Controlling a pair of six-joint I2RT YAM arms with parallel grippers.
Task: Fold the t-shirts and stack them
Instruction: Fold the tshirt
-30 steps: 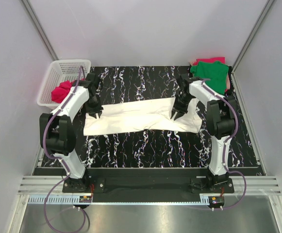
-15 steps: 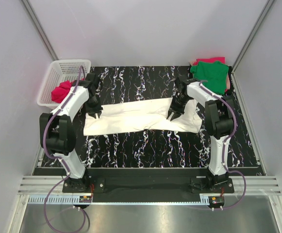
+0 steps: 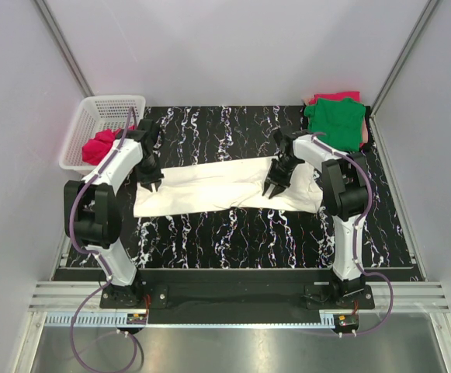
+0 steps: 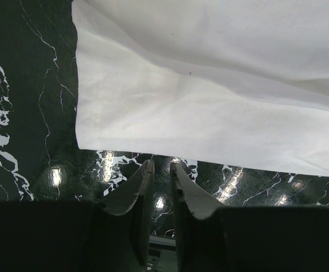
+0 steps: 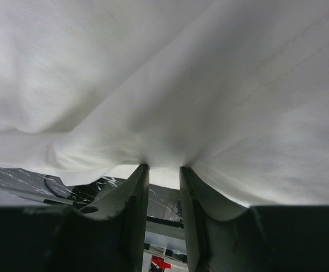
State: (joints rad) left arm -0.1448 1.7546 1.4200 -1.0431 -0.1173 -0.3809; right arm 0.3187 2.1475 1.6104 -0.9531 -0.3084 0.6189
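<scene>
- Black with white streaks, the shiny desk (image 3: 233, 233) starts right by the arm bases.
- A bit farther in, the white t-shirt (image 3: 225, 188) lies across the middle of the desk. It is a long strip going from left to right, with some wrinkles in it.
- The left gripper (image 4: 159, 165) is low over the desk, just beside an edge of the white t-shirt near its left corner. Its two fingers have only a thin gap between them. Nothing is in the gap, and it does not touch the cloth.
- The right gripper (image 5: 164, 169) is on the right part of the white t-shirt. Its fingers are partly open and press on the cloth, which puckers where they touch. The cloth there still lies on the desk.
- This t-shirt looks soft, light and floppy, so it will likely sag and may slide on the smooth desk. The best places to hold are probably a hem or a corner. Two holds far apart would help keep it flat.
- At the far left, a white basket (image 3: 93, 113) holds a red crumpled cloth (image 3: 98, 145), likely one more t-shirt.
- In the far right corner, the green t-shirt (image 3: 335, 120) lies on a pinkish-red t-shirt (image 3: 330, 97). Only a small strip of that one shows.
</scene>
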